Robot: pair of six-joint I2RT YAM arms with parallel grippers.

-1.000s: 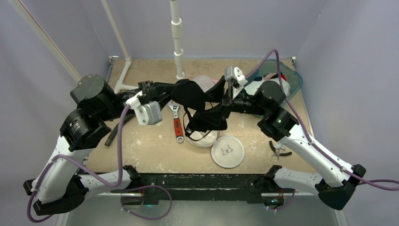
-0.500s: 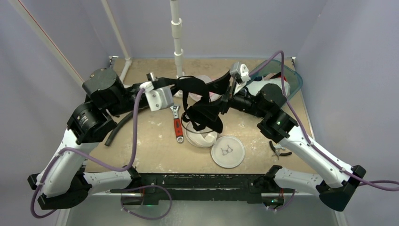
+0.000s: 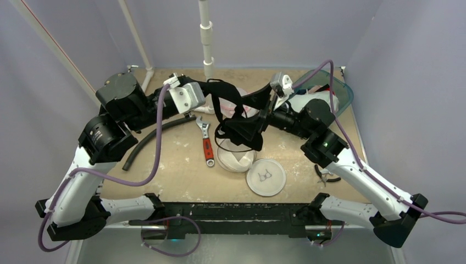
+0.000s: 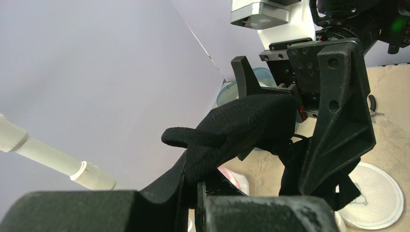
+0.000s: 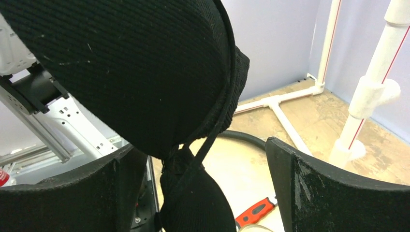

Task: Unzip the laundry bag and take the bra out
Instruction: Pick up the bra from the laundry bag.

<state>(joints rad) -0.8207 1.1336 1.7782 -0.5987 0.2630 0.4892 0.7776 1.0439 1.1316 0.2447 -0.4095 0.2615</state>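
Bra [image 3: 237, 125], black and padded, hangs stretched above the table [image 3: 176, 170] between the arms; left gripper [image 3: 204, 86] pinches one end tight; right gripper [image 3: 262, 113] gapes wide, a cup lying loose between its jaws; since a second ago the left end has drawn back and the right jaws have spread.

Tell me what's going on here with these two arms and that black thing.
The two arms have a black bra up over the table. The left gripper is shut on one end of it. The right gripper stands wide open, with the cloth lying loose against its fingers, not pinched. The bra hangs above the opened white laundry bag, so it looks to be out of it. A round white disc lies beside the bag.
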